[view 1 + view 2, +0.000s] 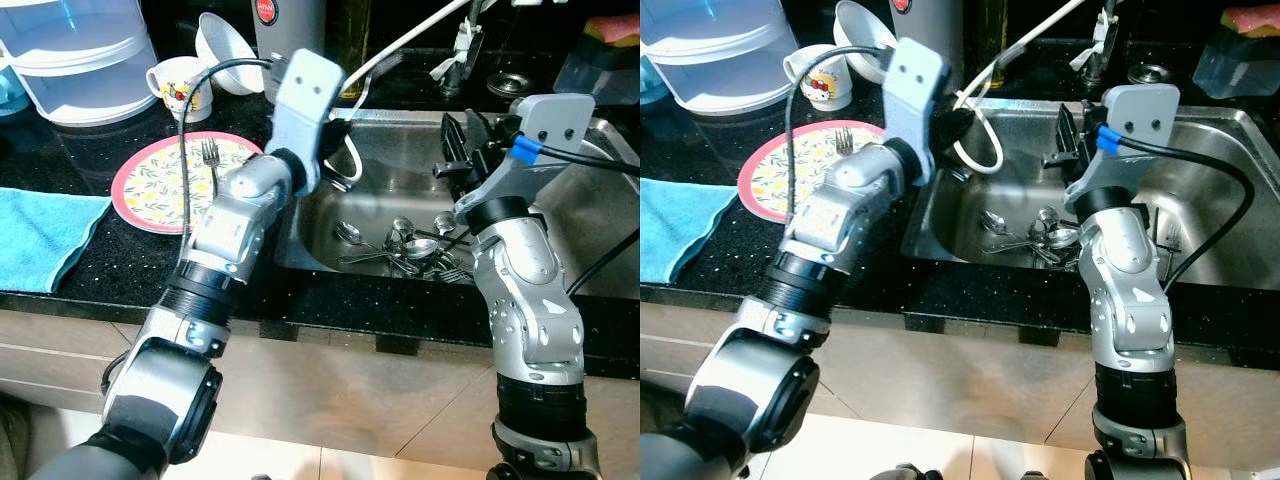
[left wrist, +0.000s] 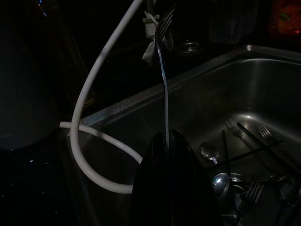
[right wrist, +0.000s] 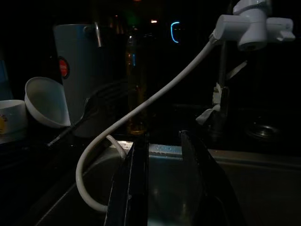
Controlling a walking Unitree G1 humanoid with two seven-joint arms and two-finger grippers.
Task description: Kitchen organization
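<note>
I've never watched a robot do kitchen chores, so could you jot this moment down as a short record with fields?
Place: black counter beside a steel sink
Left gripper: shut on a fork, held over the sink's edge
Right gripper: open, above the sink
In the sink: pile of cutlery, white hose
On the counter: floral plate with another fork, blue towel, mug

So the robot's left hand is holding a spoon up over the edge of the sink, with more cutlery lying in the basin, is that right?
Nearly. The left hand is shut on a fork, not a spoon; the left wrist view shows its tines at the top. The rest holds: it is held up at the edge of the sink, and more cutlery lies in the basin.
</note>
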